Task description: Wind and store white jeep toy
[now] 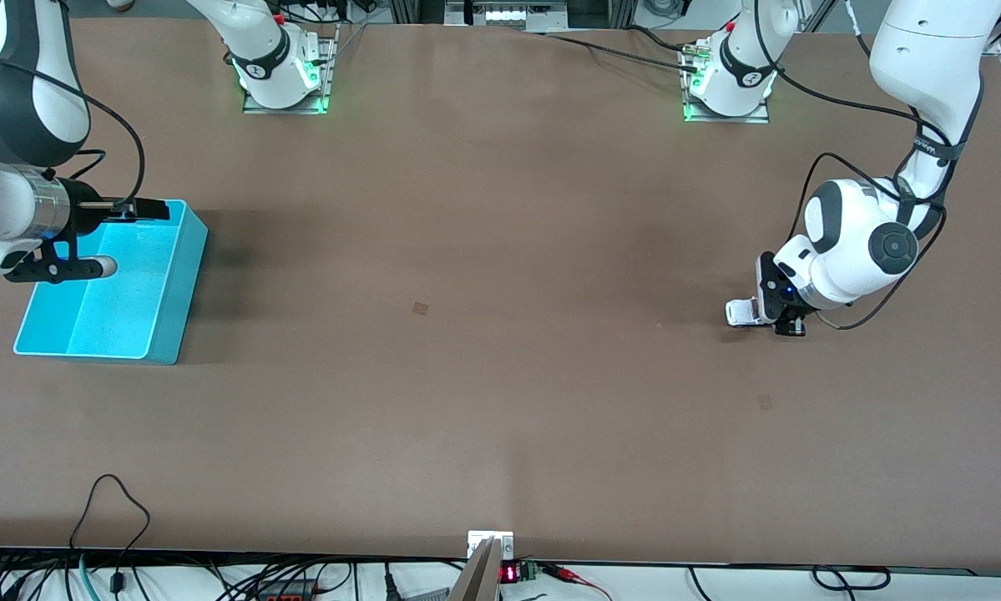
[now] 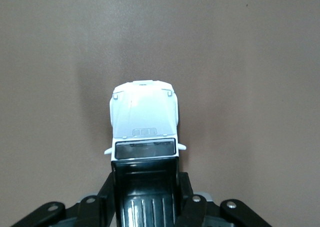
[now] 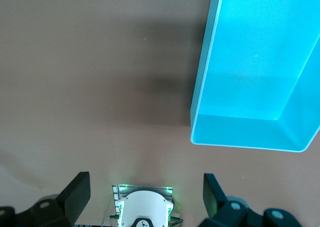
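Surface: brown table (image 1: 500, 250), robot bases along its upper edge.
Cyan bin (image 1: 162, 288): sat at the right arm's end of the table.
Right gripper (image 1: 137, 209): hung over the bin, fingers spread wide, holding nothing.
White jeep toy (image 1: 742, 312): stood on the table at the left arm's end.
Left gripper (image 1: 780, 313): was down at the table, pinching the jeep by the sides of its black roof.

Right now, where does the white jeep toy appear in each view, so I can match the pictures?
Front view: white jeep toy on the table toward the left arm's end, its rear under the left gripper.
Left wrist view: centre, hood visible, the jaws shut on its black rear.
Right wrist view: not in it; only the cyan bin shows.
Shared landmark: the brown table.
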Controlling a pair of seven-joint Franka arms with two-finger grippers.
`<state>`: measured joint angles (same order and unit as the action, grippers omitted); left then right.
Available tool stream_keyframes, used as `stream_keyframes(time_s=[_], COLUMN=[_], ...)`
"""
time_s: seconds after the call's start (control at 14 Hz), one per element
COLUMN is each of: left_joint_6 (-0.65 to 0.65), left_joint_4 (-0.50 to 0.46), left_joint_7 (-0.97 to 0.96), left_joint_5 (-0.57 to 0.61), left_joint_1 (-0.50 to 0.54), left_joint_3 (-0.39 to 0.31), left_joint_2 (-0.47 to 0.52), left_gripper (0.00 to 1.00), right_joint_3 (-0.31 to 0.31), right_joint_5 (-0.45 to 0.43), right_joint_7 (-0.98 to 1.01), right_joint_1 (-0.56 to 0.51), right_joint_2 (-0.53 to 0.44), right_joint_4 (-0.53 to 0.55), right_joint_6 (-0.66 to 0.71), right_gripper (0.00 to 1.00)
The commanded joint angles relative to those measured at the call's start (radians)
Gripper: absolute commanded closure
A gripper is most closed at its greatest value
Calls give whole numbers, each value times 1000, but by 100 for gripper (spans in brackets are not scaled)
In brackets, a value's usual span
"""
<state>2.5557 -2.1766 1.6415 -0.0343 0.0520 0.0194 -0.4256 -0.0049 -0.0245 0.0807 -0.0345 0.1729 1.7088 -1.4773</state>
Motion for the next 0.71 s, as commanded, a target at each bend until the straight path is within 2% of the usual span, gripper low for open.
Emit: stream_keyframes(time_s=[0.0,0.64], left_joint_6=[9,9], left_joint_4=[-6,1], left_joint_7=[12,3], left_joint_5=[56,82], left_joint_1=[8,45], left_joint_3=[5,7], left_joint_2=[-16,-39], left_gripper=[79,86], right_joint_3=[0,0], right_joint_5=[-11,-11], right_joint_7=[2,4], right_joint_1=[5,2], right_joint_2=[0,0], right_joint_4=[-8,-8], right_joint_6=[11,11], right_gripper=[0,0])
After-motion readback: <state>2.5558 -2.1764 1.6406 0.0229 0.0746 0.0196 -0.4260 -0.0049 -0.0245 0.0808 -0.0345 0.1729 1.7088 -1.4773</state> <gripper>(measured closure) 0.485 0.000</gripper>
